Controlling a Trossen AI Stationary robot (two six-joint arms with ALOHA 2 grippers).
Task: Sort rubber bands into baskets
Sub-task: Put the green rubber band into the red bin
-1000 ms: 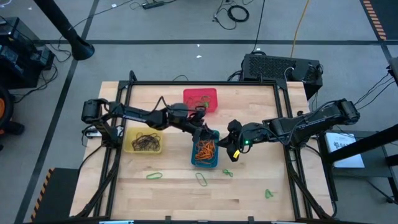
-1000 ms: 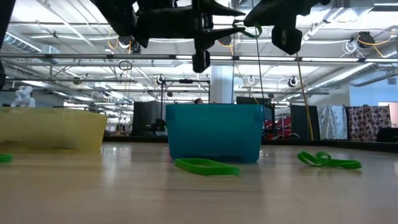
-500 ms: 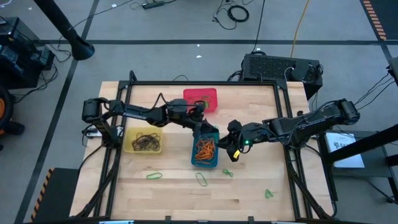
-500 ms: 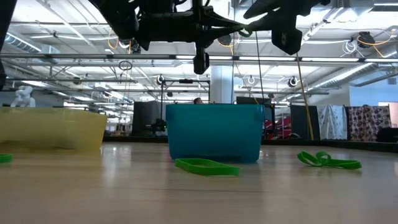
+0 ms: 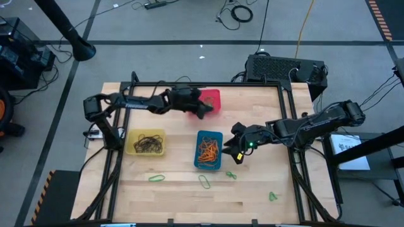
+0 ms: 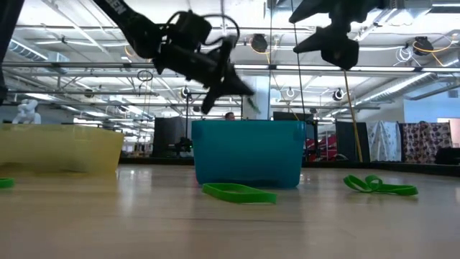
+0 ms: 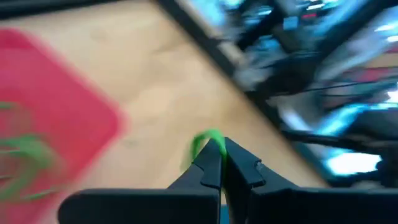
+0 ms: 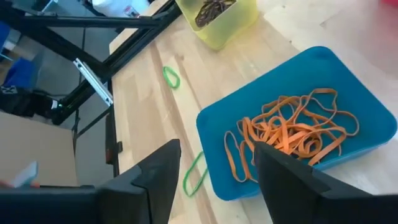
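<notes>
My left gripper (image 5: 206, 114) hangs over the near left edge of the red basket (image 5: 213, 99), shut on a green rubber band (image 7: 204, 142) that sticks out past its fingertips. More green bands (image 7: 25, 155) lie in the red basket (image 7: 56, 118). My right gripper (image 5: 233, 149) stands open just right of the blue basket (image 5: 209, 151), which holds orange rubber bands (image 8: 292, 134). The yellow basket (image 5: 145, 142) holds dark bands (image 8: 211, 9). Loose green bands (image 5: 156, 178) (image 5: 205, 181) (image 5: 273, 197) lie on the near part of the table.
A black frame (image 5: 132, 85) runs around the wooden table top (image 5: 252, 202). A black box (image 5: 284, 68) sits behind the far right corner. In the low view the blue basket (image 6: 248, 152) stands in the middle, with green bands (image 6: 238, 192) (image 6: 381, 185) in front of it and to its right.
My left gripper has swung from above the blue basket back to the red basket and has shut on a green band. The right arm stays in place, and its gripper has opened.
</notes>
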